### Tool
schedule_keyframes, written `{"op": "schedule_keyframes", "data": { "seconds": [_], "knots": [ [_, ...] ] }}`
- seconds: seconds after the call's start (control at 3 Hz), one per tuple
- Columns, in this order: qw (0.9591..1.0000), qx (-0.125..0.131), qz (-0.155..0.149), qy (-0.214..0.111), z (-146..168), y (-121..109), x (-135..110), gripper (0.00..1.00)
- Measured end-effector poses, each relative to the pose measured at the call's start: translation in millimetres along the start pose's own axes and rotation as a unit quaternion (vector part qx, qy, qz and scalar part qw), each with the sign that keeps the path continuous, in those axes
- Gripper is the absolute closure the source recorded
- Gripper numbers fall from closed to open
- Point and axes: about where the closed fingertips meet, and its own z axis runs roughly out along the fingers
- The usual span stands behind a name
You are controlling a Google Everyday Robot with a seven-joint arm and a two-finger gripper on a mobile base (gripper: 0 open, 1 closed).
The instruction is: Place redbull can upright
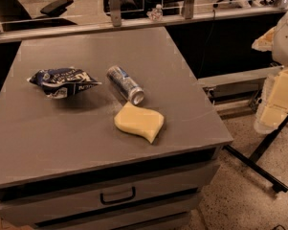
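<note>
The redbull can (125, 84) lies on its side near the middle of the grey cabinet top (62, 133). It is slim, silver and blue, and its shiny end points toward the front right. Its front end lies just behind the yellow sponge (139, 121). My gripper (276, 102) shows as pale yellowish-white parts at the right edge of the view. It is off the cabinet top, well to the right of the can and higher than the top, and it holds nothing that I can see.
A dark blue snack bag (62, 80) with white lettering lies left of the can. The cabinet has drawers with a handle (117, 195) in front. A black stand leg (258, 162) crosses the speckled floor at right. A rail and office chairs stand behind.
</note>
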Motion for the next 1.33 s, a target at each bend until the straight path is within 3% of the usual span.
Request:
{"op": "schedule_keyframes", "data": {
  "seconds": [0.67, 1.0, 1.33],
  "knots": [
    [0.9998, -0.003, 0.017, -0.004, 4, -9, -9, 0.0],
    [0.9939, -0.015, 0.102, -0.039, 14, -47, -36, 0.0],
    [0.9764, -0.032, 0.198, -0.081, 35, -79, -58, 0.0]
  ]
}}
